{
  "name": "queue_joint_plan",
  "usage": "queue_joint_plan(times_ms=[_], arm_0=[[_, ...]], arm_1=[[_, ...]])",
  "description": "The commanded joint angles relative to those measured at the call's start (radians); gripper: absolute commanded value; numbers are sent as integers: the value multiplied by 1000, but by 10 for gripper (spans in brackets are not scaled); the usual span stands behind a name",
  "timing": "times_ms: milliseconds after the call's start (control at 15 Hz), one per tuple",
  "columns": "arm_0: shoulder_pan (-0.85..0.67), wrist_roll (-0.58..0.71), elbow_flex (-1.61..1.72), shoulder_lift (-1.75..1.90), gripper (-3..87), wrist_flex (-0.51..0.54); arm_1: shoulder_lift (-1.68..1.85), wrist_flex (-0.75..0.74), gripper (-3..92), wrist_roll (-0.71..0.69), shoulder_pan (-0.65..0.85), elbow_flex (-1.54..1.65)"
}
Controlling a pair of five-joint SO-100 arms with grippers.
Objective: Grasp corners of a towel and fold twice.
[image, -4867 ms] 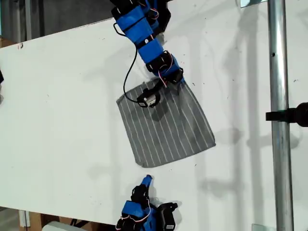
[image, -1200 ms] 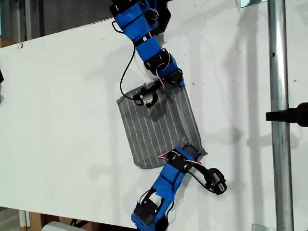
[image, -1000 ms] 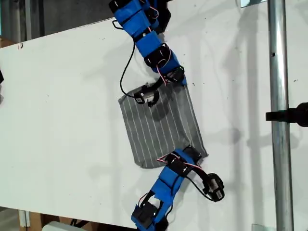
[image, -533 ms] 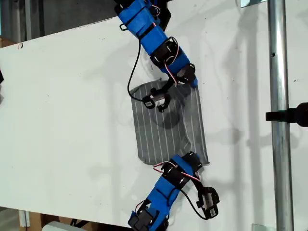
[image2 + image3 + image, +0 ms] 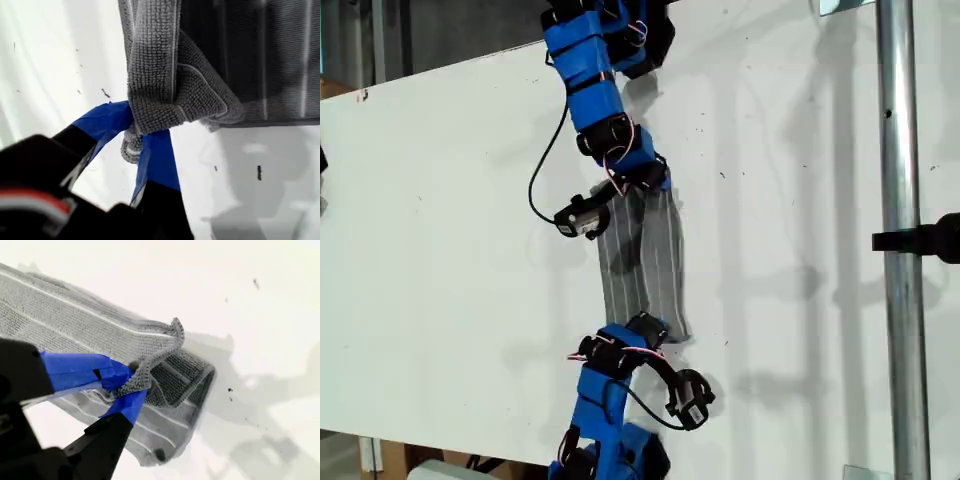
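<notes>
My first pincer (image 5: 137,137) and my second pincer (image 5: 125,390) each pinch tight on a corner of the towel (image 5: 642,258), bunched narrow on the counter (image 5: 440,200).

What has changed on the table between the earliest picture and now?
The towel, spread flat earlier, is now folded into a narrow strip. Both grippers hold corners and have carried them toward the exterior view's left. One arm, parked off the cloth 4.9 s ago, reached in and took hold. The table and metal pole stayed put.
</notes>
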Motion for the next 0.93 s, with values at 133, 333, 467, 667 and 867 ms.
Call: queue_joint_plan(times_ms=[133, 333, 467, 667, 867], arm_0=[[-273, 156, 164, 216, -31, -28], [-440, 265, 235, 275, -31, -64], [-492, 313, 238, 276, -31, -81], [-492, 316, 261, 278, -31, -95], [-433, 262, 351, 278, -31, -141]], arm_1=[[141, 12, -2, -227, 285, -11], [156, -28, -2, -359, 426, -14], [166, -35, -2, -382, 456, -21], [178, -77, -2, -379, 433, 20], [158, -169, -2, -319, 365, 140]])
